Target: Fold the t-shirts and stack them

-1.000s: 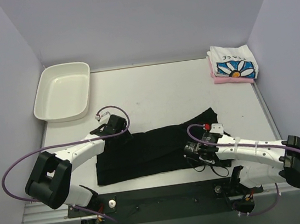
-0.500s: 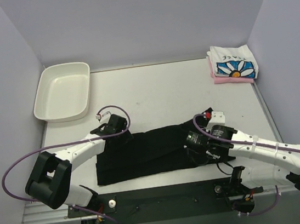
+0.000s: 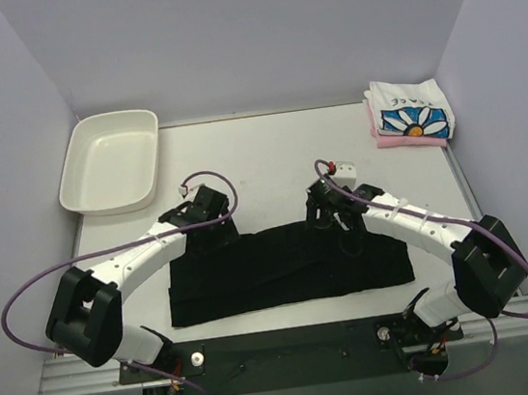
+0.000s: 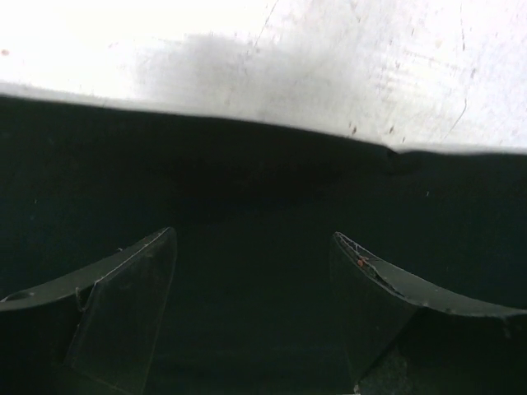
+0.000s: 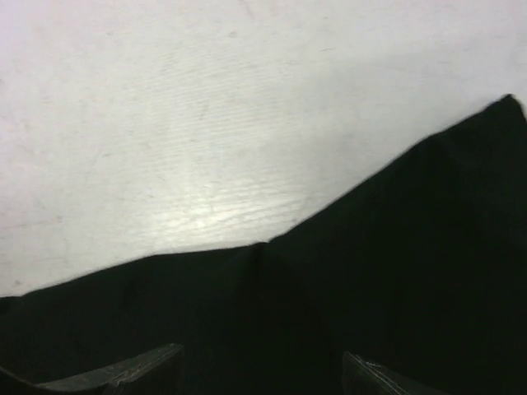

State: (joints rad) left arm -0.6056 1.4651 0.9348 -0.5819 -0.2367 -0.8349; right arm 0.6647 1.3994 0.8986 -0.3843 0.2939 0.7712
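Jaws wide apart on both sides, nothing pinched in either. My left gripper (image 3: pixel 208 229) and right gripper (image 3: pixel 329 213) hang over the far edge of the big black t-shirt (image 3: pixel 283 268), which lies flat under my fingertips as a long band. Way beyond the right jaws, the daisy t-shirt (image 3: pixel 411 112) sits folded on the pink t-shirt (image 3: pixel 403 141). Two done I reckon, the black one left to fold and stack.

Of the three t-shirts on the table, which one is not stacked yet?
The black t-shirt, lying spread out on its own; the daisy-print t-shirt lies folded on the pink t-shirt, far right.
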